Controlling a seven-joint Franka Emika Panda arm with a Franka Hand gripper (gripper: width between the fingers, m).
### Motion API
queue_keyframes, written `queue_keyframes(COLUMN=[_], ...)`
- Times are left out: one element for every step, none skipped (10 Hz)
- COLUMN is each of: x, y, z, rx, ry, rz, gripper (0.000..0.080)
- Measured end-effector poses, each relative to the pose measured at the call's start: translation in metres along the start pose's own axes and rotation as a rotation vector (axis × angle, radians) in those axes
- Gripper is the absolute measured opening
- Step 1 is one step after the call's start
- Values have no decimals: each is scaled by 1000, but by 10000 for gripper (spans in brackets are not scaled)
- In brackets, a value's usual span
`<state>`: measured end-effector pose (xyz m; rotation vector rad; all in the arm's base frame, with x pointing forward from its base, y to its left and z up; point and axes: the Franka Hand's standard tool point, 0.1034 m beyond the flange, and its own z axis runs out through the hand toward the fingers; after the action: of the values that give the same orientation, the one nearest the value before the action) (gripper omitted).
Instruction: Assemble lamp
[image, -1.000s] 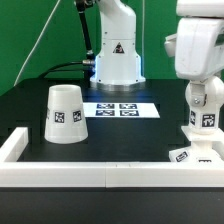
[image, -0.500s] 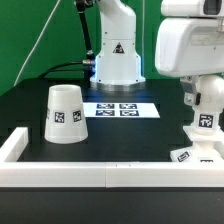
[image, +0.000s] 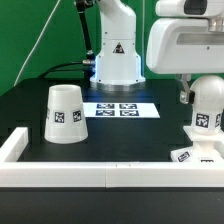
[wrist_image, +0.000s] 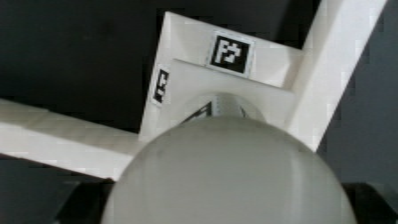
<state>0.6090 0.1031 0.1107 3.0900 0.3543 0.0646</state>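
The round white bulb (image: 207, 112) stands neck down on the small flat stepped base (image: 190, 153) at the exterior view's right, by the front wall. My gripper (image: 205, 98) is shut on the bulb from above. A dark finger (image: 186, 96) shows at the bulb's side. In the wrist view the bulb (wrist_image: 222, 170) fills the space between the jaws, and the tagged base (wrist_image: 231, 60) lies beyond it. The tapered shade (image: 65, 113) stands mouth down at the exterior view's left, apart from the gripper.
The marker board (image: 120, 110) lies mid-table in front of the white robot pedestal (image: 117, 60). A white frame wall (image: 110, 176) runs along the front and turns up the left side (image: 12, 146). It also shows in the wrist view (wrist_image: 54, 125).
The wrist housing has turned in place. The bulb stays over the base, and its tag has shifted toward the exterior view's left.
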Motion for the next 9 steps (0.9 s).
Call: queue_keyframes(x=[0, 0, -1, -1, -1, -1, -1, -1, -1], y=[-1, -1, 0, -1, 0, 0, 0, 1, 1], z=[-1, 0, 0, 0, 0, 0, 0, 0, 0], rx=[7, 10, 19, 22, 25, 28, 30, 31, 36], ry=[1, -1, -7, -9, -7, -2, -4, -5, -7], rz=[145, 254, 342, 462, 551, 602, 677, 726, 757], gripper=[579, 579, 579, 579, 579, 579, 580, 580, 579])
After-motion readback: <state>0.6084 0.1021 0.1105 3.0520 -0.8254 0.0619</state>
